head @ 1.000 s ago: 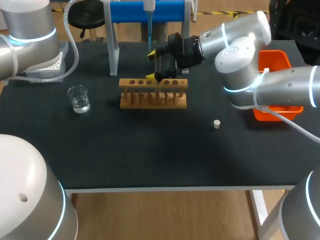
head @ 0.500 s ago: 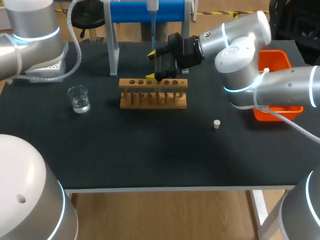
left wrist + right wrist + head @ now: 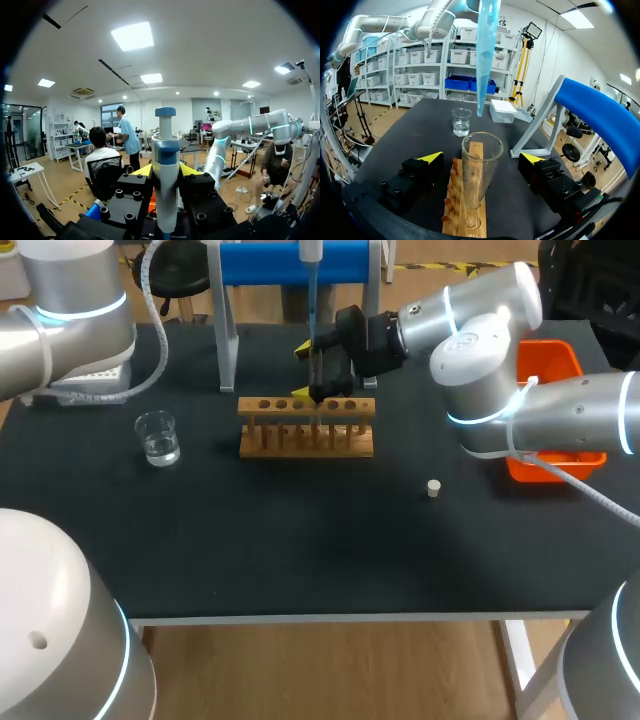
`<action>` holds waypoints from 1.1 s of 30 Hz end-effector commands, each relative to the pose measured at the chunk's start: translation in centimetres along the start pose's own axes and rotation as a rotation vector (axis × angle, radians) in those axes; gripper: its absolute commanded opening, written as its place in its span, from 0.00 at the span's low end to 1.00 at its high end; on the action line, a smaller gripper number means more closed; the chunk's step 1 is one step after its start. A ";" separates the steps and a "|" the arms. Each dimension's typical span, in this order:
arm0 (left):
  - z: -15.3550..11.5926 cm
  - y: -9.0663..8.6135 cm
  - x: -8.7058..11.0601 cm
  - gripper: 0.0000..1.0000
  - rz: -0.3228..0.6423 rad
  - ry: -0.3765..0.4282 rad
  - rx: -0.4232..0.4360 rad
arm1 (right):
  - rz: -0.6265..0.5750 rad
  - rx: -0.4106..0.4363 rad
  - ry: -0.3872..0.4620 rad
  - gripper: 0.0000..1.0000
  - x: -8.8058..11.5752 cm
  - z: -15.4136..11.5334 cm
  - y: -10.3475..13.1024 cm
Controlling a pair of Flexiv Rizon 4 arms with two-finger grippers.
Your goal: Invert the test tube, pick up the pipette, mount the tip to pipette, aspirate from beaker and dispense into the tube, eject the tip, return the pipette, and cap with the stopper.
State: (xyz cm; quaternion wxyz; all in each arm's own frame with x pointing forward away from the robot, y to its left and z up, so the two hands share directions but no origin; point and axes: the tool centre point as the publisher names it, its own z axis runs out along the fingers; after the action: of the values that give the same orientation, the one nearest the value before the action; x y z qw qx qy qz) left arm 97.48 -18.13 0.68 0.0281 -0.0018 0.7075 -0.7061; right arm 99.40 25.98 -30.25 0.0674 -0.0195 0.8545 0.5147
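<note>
A clear test tube point(image 3: 480, 170) stands upright in the wooden rack point(image 3: 306, 426), mouth up. My right gripper point(image 3: 481, 159) is open, its yellow-tipped fingers point(image 3: 431, 156) wide apart on either side of the tube without touching it. In the head view this gripper point(image 3: 318, 370) hangs over the rack's back row. My left gripper point(image 3: 166, 172) is shut on the white and blue pipette point(image 3: 165, 175). The pipette's blue tip point(image 3: 485, 55) hangs just above the tube's mouth. The beaker point(image 3: 158, 437) with water sits left of the rack. The stopper point(image 3: 433, 488) lies to the rack's right.
A blue-topped pipette stand point(image 3: 300, 262) rises behind the rack. The white tip box point(image 3: 90, 380) sits at the back left under my left arm. An orange bin point(image 3: 555, 390) stands at the right edge, partly behind my right arm.
The pipette has shifted to the right with my left arm, coming over the tube. My right gripper and the tube have stayed put.
</note>
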 end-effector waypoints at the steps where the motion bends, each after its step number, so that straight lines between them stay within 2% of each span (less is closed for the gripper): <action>1: -0.1 0.3 -0.7 0.00 -0.001 0.011 0.001 | 0.000 0.000 0.003 1.00 -0.1 0.0 0.0; 8: -0.3 1.1 -1.4 0.00 -0.016 0.005 0.012 | 0.000 0.000 0.003 1.00 -0.1 0.0 0.0; 24: -0.3 2.2 -1.6 0.00 -0.041 0.007 0.021 | 0.000 0.000 0.003 1.00 -0.1 0.0 0.0; 33: 0.0 2.4 -1.7 0.00 -0.031 0.018 -0.024 | 0.000 0.000 0.003 1.00 -0.1 0.0 0.0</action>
State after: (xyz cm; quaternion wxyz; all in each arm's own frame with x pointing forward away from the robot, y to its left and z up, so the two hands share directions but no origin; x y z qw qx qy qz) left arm 98.86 -18.02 -1.83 0.0152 -0.0109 0.7127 -0.7012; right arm 99.40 25.98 -30.25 0.0674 -0.0196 0.8545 0.5147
